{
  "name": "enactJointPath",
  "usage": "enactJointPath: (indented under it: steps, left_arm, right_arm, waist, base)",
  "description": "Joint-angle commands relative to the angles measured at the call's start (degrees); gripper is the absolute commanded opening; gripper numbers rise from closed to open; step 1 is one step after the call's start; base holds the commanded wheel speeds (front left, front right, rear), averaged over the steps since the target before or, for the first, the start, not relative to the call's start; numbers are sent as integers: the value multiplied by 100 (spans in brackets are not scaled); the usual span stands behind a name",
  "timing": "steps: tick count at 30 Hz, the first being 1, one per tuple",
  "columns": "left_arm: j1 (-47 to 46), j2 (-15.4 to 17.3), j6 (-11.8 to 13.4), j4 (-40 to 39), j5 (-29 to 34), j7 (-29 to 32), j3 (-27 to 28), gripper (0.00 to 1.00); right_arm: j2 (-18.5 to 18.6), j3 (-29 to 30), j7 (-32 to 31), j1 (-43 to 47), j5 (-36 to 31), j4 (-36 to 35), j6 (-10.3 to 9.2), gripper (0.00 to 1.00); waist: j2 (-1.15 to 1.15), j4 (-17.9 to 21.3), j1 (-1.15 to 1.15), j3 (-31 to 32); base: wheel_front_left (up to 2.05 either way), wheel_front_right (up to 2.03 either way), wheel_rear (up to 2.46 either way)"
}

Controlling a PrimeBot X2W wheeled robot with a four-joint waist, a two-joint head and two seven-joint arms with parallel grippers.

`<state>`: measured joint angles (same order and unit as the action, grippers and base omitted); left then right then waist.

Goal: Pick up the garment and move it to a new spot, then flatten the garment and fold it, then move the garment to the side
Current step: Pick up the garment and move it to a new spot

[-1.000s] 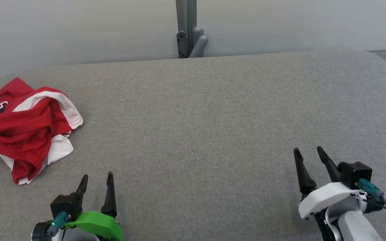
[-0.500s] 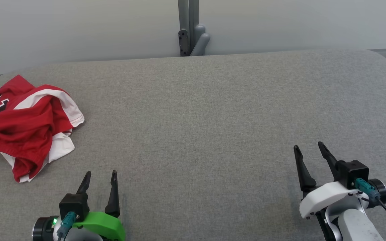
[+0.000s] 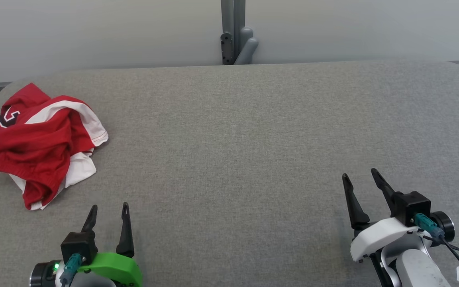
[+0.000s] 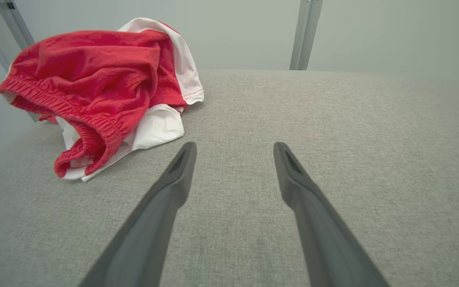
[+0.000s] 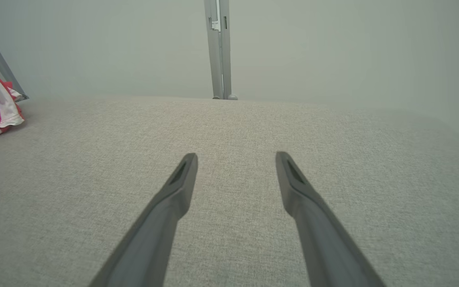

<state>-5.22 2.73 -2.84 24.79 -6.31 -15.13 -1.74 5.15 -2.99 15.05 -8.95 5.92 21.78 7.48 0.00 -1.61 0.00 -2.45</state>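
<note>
1. A crumpled red and white mesh garment (image 3: pixel 38 143) with a black and white number patch is seen lying in a heap at the far left of the grey fabric-covered surface (image 3: pixel 229 139), near its back left corner.
2. The left gripper (image 3: pixel 109 206), green at its base, is found at the lower left, near the garment but apart from it. Its jaws are spread and nothing is held between them.
3. In the left wrist view, the garment is seen ahead and to the left of that gripper, untouched.
4. A grey metal post (image 3: pixel 233 32) is seen standing behind the middle of the far edge, against a pale wall (image 3: pixel 94 32).
5. The right gripper (image 3: pixel 359 173), white at its base, is found at the lower right, well apart from the garment. Its jaws are likewise spread and nothing is gripped.
</note>
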Motion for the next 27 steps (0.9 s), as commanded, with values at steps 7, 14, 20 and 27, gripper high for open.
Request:
enactJointPath:
  steps: [7,14,20,27]
  left_arm:
    - [-39,28,170,27,-183,-4,226,100]
    - [-55,29,107,97,-412,-4,393,100]
    - [-46,23,9,157,-664,-3,510,100]
    - [-308,25,-145,303,-607,-3,646,100]
  right_arm:
    - [27,-405,18,-190,225,-54,1,100]
    - [74,-877,18,-493,272,-4,1,100]
    - [109,-1245,18,-763,368,73,1,100]
    - [253,-1383,18,-826,463,141,1,100]
  waist:
    - [0,-763,0,-185]
    - [0,-1647,0,-400]
    - [0,-2008,0,-543]
    - [0,-1977,0,-749]
  base:
    - [0,0,0]
    - [0,0,0]
    - [0,0,0]
    - [0,0,0]
